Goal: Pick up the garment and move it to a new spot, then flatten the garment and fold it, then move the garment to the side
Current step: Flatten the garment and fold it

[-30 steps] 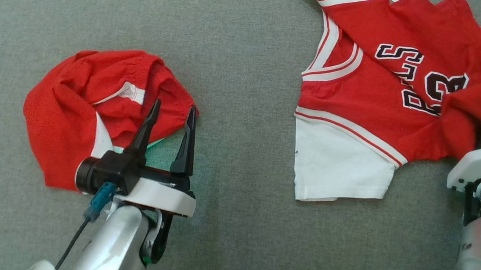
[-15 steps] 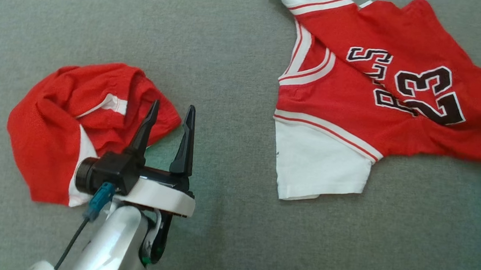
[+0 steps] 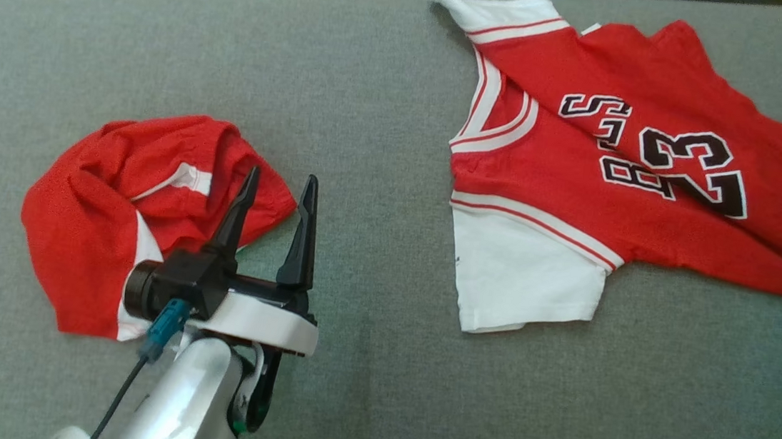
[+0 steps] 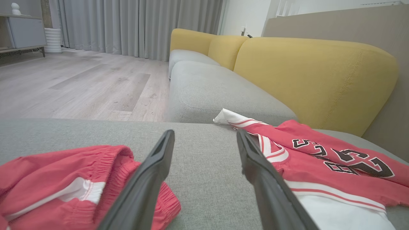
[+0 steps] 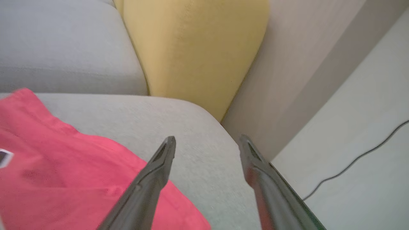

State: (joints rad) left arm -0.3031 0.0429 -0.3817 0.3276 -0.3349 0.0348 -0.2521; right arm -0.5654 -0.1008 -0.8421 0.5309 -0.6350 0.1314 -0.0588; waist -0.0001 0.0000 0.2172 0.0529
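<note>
Red number 23 jersey lies rumpled at two o'clock on the grey sofa cushion. Flattening well likely means pinching its hem corners and pulling outward. Right gripper hovers at its edge, fingers apart and empty. Left gripper, fingers apart, sits beside red shorts at eight o'clock.

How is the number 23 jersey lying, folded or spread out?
Spread out but not flat: the jersey lies open on the grey cushion, with a diagonal flap overlapping its neckline.

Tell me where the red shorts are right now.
The red shorts lie crumpled on the grey sofa cushion at the head view's left, beside the tips of the open left end effector, well apart from the jersey on the right.
</note>
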